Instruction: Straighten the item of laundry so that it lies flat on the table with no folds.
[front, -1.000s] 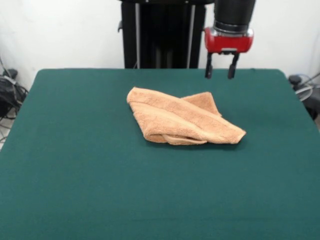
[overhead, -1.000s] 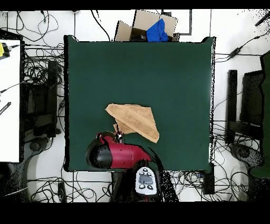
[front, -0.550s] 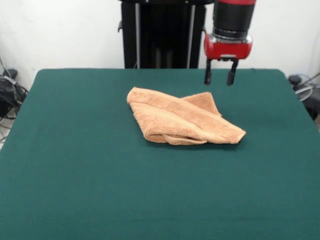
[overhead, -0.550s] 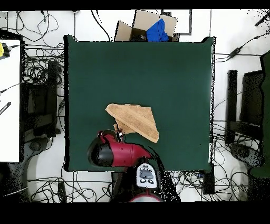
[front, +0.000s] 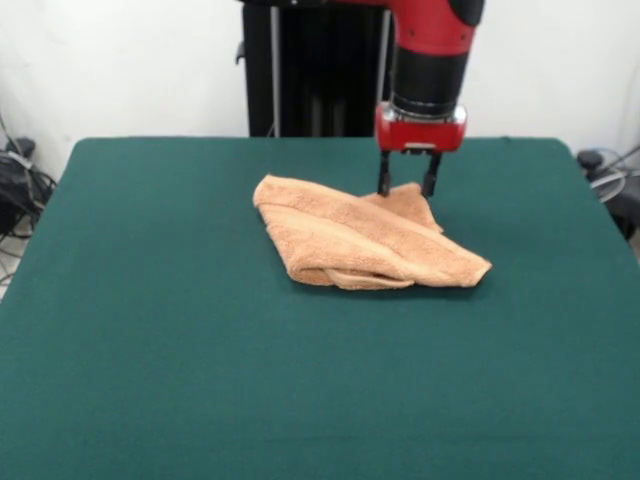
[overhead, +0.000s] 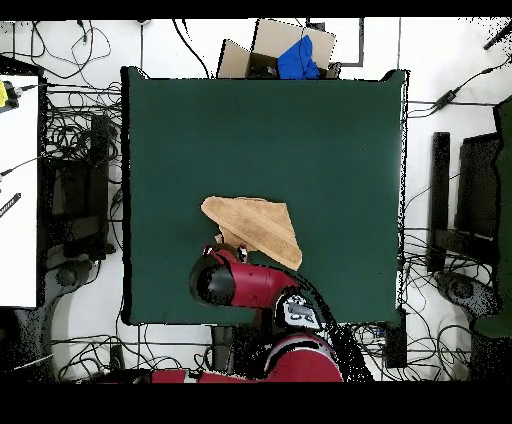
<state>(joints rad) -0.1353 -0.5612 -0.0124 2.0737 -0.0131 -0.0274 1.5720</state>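
Observation:
The item of laundry (front: 360, 235) is a peach-orange towel, folded over on itself in a rough wedge near the middle of the green table (front: 200, 380). Its upper layer runs to a point at the right, and a smaller flap sticks out behind. In the overhead view the towel (overhead: 258, 227) lies just above the arm's red head. My gripper (front: 407, 187) hangs open right over the towel's rear flap, its fingertips at or just above the cloth. Nothing is between the fingers. In the overhead view the arm hides part of the gripper.
The table (overhead: 330, 150) extends well past the towel on every side. A cardboard box with blue cloth (overhead: 290, 52) sits off the table's far edge in the overhead view. Cables and equipment surround the table on the floor.
The gripper has moved left and down, from above the bare table behind the towel to right over the towel's rear flap. The towel has not moved.

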